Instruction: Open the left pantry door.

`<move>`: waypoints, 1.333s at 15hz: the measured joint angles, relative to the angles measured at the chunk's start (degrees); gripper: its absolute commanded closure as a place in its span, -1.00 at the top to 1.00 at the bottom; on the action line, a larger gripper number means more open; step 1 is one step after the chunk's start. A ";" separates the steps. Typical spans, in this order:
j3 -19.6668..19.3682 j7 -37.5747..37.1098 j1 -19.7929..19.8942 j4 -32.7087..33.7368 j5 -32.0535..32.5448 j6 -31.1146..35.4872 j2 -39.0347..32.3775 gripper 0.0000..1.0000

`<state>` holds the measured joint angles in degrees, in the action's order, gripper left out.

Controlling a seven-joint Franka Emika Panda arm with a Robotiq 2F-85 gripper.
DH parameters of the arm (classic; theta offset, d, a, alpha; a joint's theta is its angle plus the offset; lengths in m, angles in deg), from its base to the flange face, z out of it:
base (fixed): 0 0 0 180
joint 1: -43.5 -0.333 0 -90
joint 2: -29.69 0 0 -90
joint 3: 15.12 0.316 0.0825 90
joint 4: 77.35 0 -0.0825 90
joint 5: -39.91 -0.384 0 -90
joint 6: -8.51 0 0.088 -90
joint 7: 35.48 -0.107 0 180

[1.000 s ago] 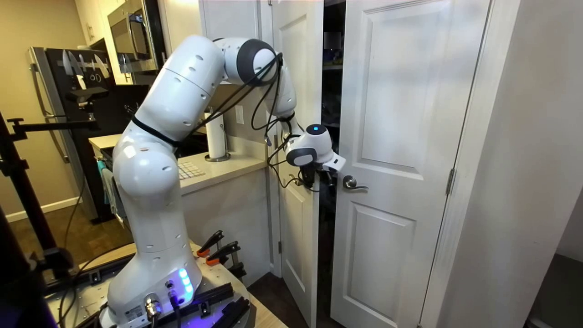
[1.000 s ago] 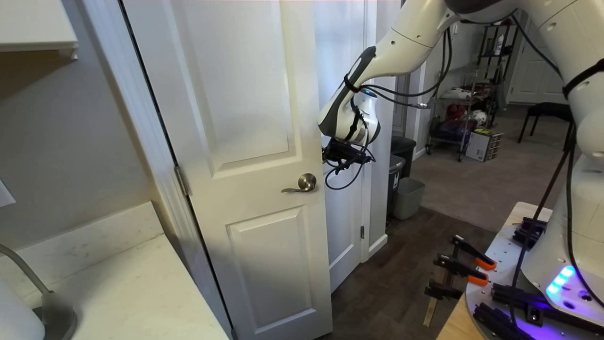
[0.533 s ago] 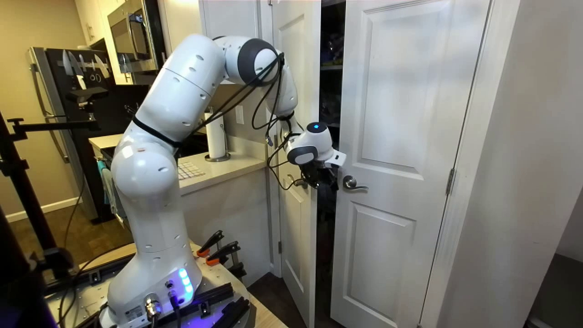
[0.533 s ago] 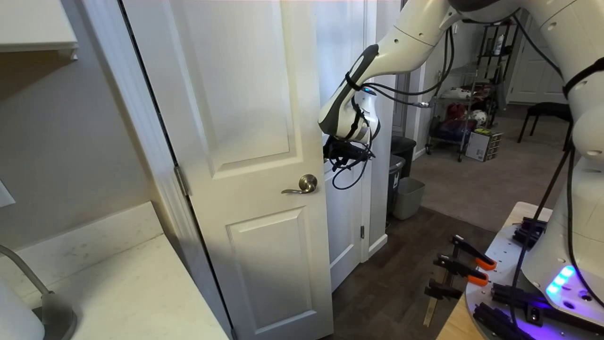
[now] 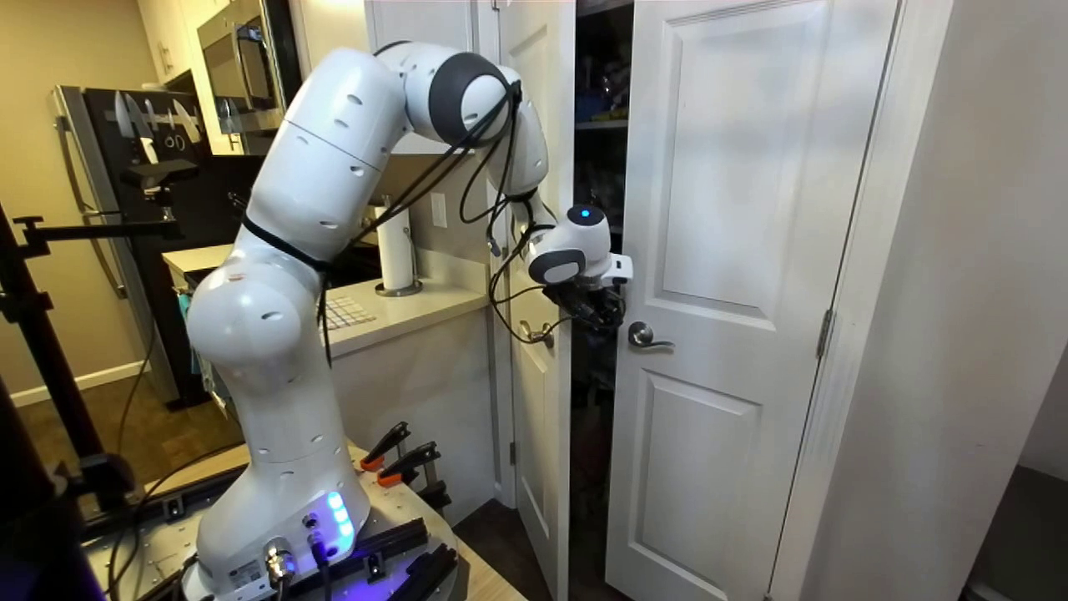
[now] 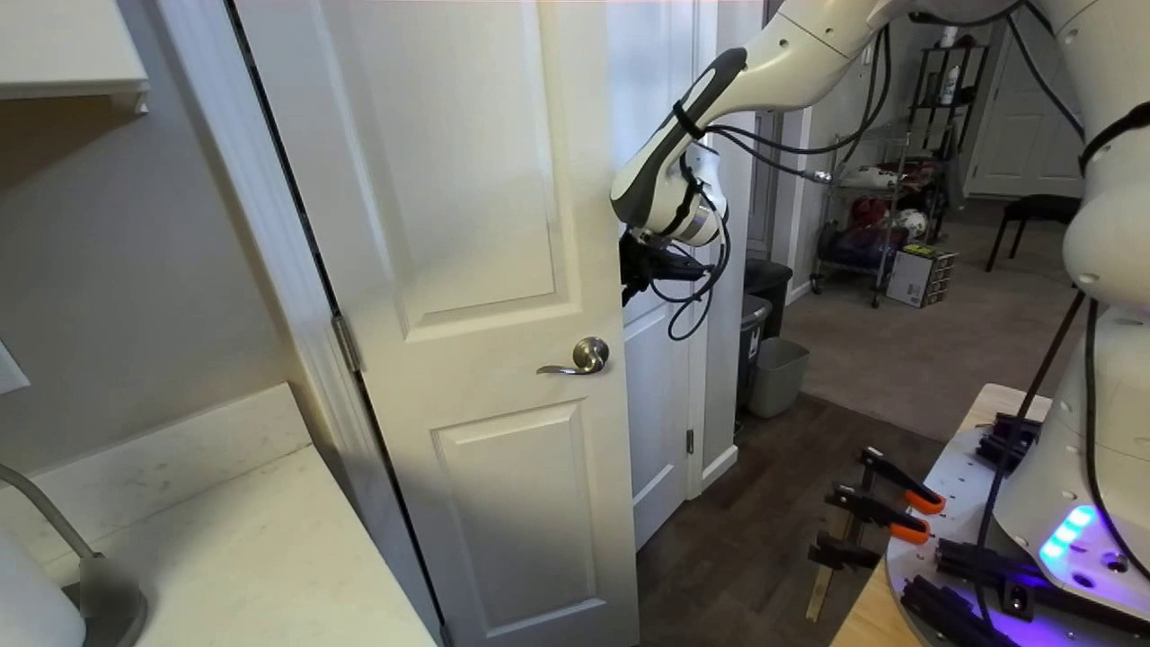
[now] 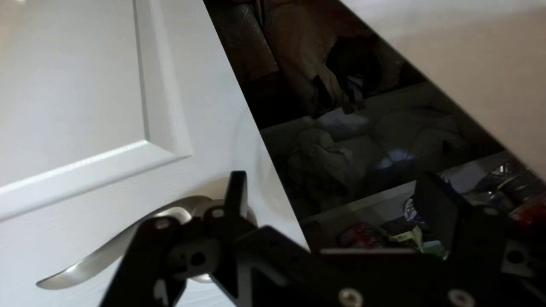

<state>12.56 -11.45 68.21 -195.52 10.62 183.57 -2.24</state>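
The left pantry door [image 5: 538,401] is white and panelled and stands ajar, with a metallic lever handle [image 6: 584,357] near its right edge. It fills the upper right of the wrist view [image 7: 76,85]. My gripper [image 7: 337,200] is open and empty, its fingers spread wide. In the wrist view its left finger [image 7: 237,192] overlaps the round base of the right door's lever, and its right finger [image 7: 439,209] stands over the dark gap. In an exterior view the gripper [image 5: 605,310] is at the gap, above handle height. The door's edge partly hides it in an exterior view [image 6: 636,274]. Contact with the door cannot be told.
The matching right door [image 5: 734,250] stands just right of the gap, its handle [image 5: 642,335] near its left edge. Dark shelves with packages [image 7: 362,234] show inside. A counter [image 5: 434,305] with a paper towel roll lies left. Bins [image 6: 778,377] stand beyond the doors.
The left door has swung a little further open and the gap has widened. My gripper has risen and tilted, and the arm has drawn back slightly.
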 measured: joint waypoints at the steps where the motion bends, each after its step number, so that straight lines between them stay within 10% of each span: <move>1: 0.90 2.00 1.44 -0.06 0.28 -1.16 0.41 1.00; 9: 5.13 16.11 10.26 0.69 0.61 -9.38 1.79 1.00; 20: 8.85 33.08 10.90 1.75 0.42 -16.53 3.92 1.00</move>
<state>21.41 21.63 79.11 -193.77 11.03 167.03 1.67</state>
